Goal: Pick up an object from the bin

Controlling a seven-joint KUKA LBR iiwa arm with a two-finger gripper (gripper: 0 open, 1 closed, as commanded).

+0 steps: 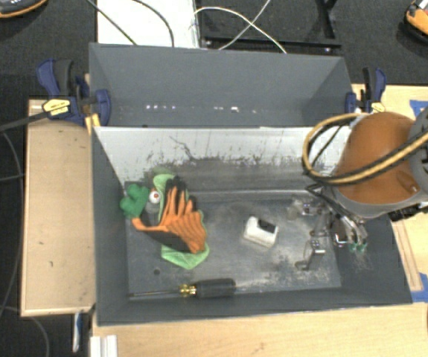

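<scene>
gripper [312,253] low over right floor of bin [221,95] | grip state: cannot tell | small white block [260,232] near, to its left, apart | green-orange toy [170,218] far left | black screwdriver [208,288] along front wall

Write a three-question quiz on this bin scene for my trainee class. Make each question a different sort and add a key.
1. True or false: the gripper is over the right part of the bin, apart from the green and orange toy.
2. Multiple choice: which thing lies nearest the gripper? A, the small white block; B, the black-handled screwdriver; C, the green and orange toy.
3. Fill the gap: the black-handled screwdriver lies along the edge of the bin floor at the ____ of the camera view.

Key: 1 true; 2 A; 3 bottom.
</scene>
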